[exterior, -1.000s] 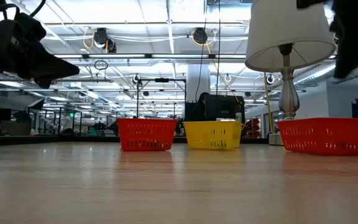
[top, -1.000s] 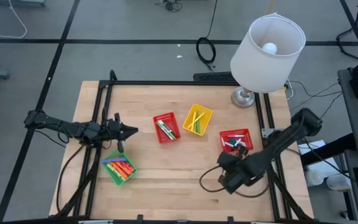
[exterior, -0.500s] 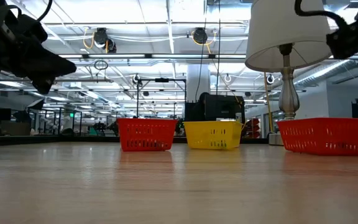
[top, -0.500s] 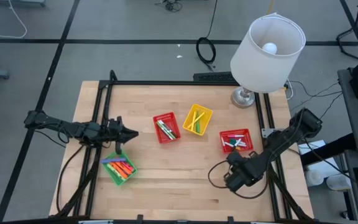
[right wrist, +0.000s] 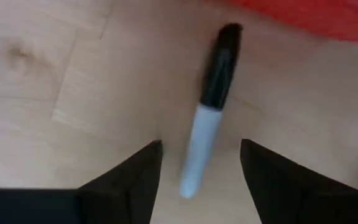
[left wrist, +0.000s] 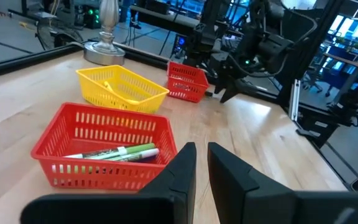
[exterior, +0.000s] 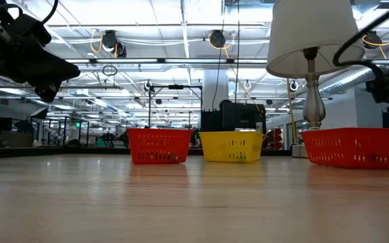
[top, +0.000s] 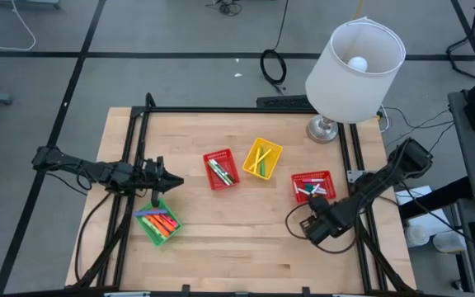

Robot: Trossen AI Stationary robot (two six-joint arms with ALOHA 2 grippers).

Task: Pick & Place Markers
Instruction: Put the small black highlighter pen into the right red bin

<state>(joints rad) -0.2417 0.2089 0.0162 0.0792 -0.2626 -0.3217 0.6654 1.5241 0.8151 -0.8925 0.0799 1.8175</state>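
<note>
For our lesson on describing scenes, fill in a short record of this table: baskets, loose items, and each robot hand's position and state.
baskets: red plastic mesh basket and yellow plastic mesh basket mid-table; second red mesh basket at right; green mesh basket at left, all holding markers
loose item: white-barrelled, black-capped marker lying on the wooden table beside the second red basket
right hand: open, fingers either side of the loose marker, not gripping
left hand: fingers nearly together, holding nothing, raised near the green basket
other: white-shaded lamp at the far right corner
</note>
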